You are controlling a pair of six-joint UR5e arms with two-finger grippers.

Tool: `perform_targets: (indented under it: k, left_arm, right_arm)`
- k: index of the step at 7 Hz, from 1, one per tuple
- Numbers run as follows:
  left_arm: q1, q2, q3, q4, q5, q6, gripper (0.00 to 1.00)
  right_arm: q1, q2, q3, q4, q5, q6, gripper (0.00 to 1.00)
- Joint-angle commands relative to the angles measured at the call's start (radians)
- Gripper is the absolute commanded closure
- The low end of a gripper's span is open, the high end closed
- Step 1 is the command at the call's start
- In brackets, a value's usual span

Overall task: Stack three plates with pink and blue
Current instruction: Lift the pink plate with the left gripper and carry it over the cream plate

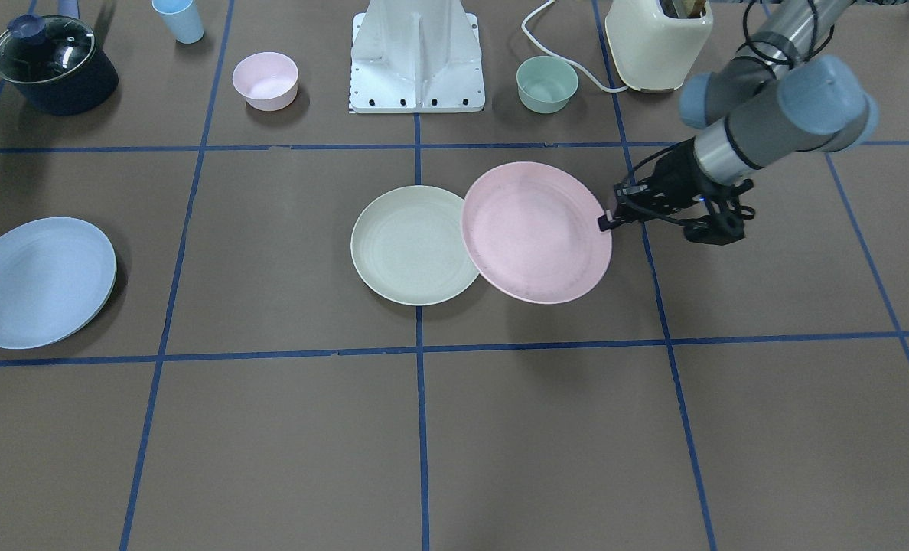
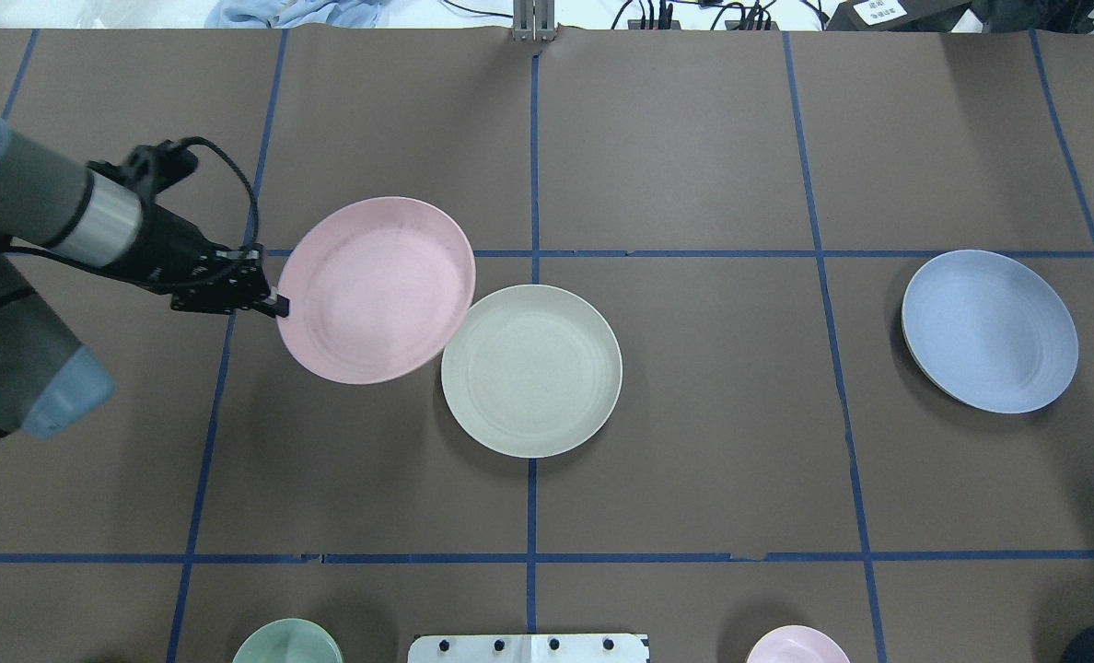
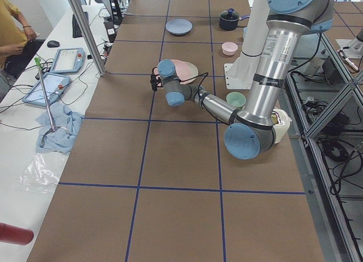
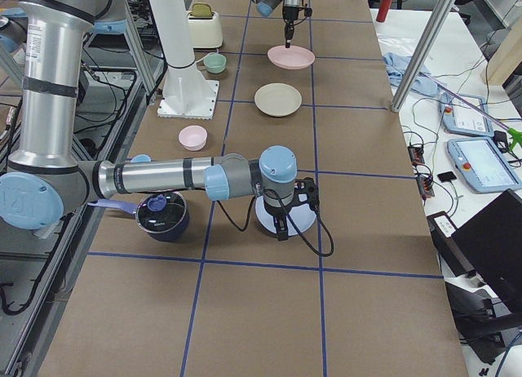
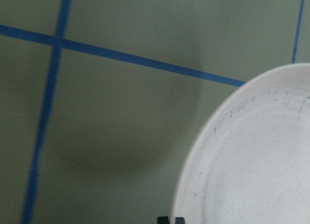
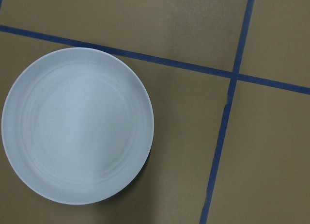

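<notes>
Pink plate (image 2: 377,290) pinched by left pincer (image 2: 279,304), edge over cream plate (image 2: 530,370)

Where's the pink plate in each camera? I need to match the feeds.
Front-facing: pink plate centre-right, overlapping the cream plate.
Overhead: pink plate left of centre.
Exterior left: pink plate upper centre.
Exterior right: pink plate top centre.
Left wrist: pink plate lower right.
Right wrist: not in it.
Landmark: the cream plate beside it.
</notes>
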Motion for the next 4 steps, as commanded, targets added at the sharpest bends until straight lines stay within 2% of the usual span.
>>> perform_targets:
  k: [1, 3, 4]
  left_arm:
    - [0.105, -0.101, 0.015, 0.089, 0.085, -0.061, 1.00]
    - [0.226, -0.180, 0.016, 0.223, 0.263, -0.064, 1.00]
    - [0.238, -0.190, 0.019, 0.233, 0.284, -0.064, 1.00]
  right_arm:
    - [-0.009, 0.000, -0.001, 0.001, 0.001, 0.014, 0.00]
    - [-0.017, 0.000, -0.002, 0.004, 0.001, 0.031, 0.00]
    - [-0.017, 0.000, -0.007, 0.004, 0.001, 0.032, 0.00]
